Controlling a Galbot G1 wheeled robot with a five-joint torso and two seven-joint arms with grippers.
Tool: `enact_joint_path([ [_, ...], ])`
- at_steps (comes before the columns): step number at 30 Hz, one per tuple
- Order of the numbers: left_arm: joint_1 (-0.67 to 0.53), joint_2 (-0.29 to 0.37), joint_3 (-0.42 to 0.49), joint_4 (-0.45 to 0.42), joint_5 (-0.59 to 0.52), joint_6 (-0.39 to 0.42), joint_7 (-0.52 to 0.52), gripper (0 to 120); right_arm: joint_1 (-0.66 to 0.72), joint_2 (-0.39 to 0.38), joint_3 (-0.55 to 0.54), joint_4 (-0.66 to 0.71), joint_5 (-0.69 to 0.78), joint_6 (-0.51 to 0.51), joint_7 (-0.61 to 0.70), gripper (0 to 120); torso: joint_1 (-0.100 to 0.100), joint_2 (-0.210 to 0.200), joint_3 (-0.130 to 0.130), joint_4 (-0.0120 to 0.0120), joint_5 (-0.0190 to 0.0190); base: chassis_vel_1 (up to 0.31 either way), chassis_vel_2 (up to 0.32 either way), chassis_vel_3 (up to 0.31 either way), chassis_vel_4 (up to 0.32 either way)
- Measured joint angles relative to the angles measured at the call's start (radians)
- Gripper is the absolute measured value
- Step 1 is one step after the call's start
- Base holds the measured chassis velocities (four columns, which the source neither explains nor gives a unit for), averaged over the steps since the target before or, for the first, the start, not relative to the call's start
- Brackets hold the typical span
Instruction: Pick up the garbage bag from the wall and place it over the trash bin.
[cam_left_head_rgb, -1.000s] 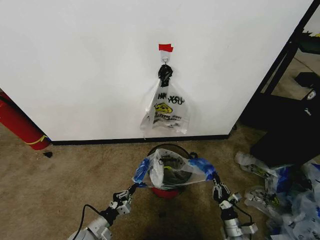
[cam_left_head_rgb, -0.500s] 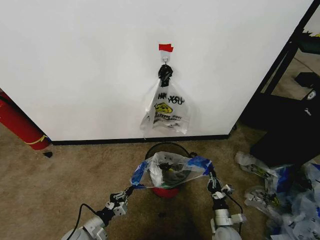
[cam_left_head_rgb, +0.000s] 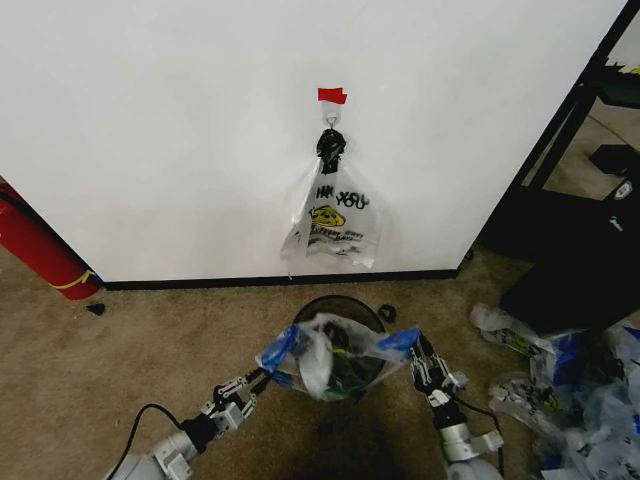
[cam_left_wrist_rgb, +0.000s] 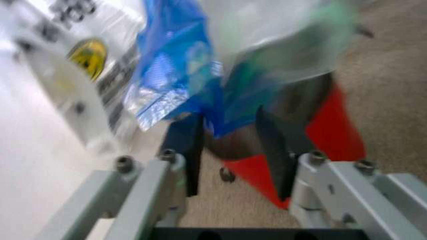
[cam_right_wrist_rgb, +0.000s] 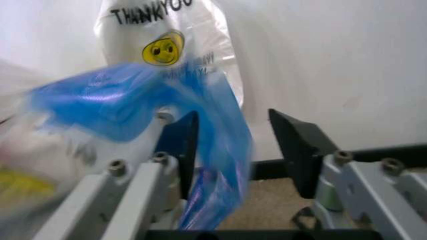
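Bin in front of wall, bag over it.
Garbage bag (cam_left_head_rgb: 330, 357) stretched above trash bin (cam_left_head_rgb: 340, 310), between left gripper (cam_left_head_rgb: 262, 378) and right gripper (cam_left_head_rgb: 413, 352); wall (cam_left_head_rgb: 180, 130) behind.

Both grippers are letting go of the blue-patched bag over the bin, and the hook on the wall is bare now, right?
Not bare. In the head view the hook holds the smiley "THANK YOU" bag. The rest stands: the left gripper and right gripper are letting go of the garbage bag over the trash bin.

The thin see-through plastic bag with blue patches (cam_left_head_rgb: 330, 355) covers most of the small round black mesh bin (cam_left_head_rgb: 338, 312), hiding its red bottom in the head view, and looks smeared in the left wrist view.
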Motion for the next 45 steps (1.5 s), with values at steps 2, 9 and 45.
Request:
enact_joint_path([
  [2, -0.005, -0.005, -0.018, -0.001, 0.004, 0.000, 0.035, 46, -0.006, -0.008, 0.009, 0.002, -0.023, 0.009, 0.002, 50, 0.000, 0.000, 0.000, 0.0001, 0.0004, 0.000, 0.000, 0.000, 0.000],
  [9, -0.012, -0.029, -0.115, -0.022, -0.047, -0.007, 0.206, 68, -0.031, -0.036, 0.062, 0.002, -0.149, 0.068, -0.010, 73, 0.000, 0.000, 0.000, 0.0001, 0.0006, 0.000, 0.000, 0.000, 0.000],
  [45, -0.273, 0.251, 0.207, -0.344, -0.814, 0.800, -0.185, 98, 0.000, 0.038, 0.145, 0.526, -0.248, 0.058, 0.181, 100, 0.000, 0.000, 0.000, 0.0010, -0.0002, 0.000, 0.000, 0.000, 0.000],
])
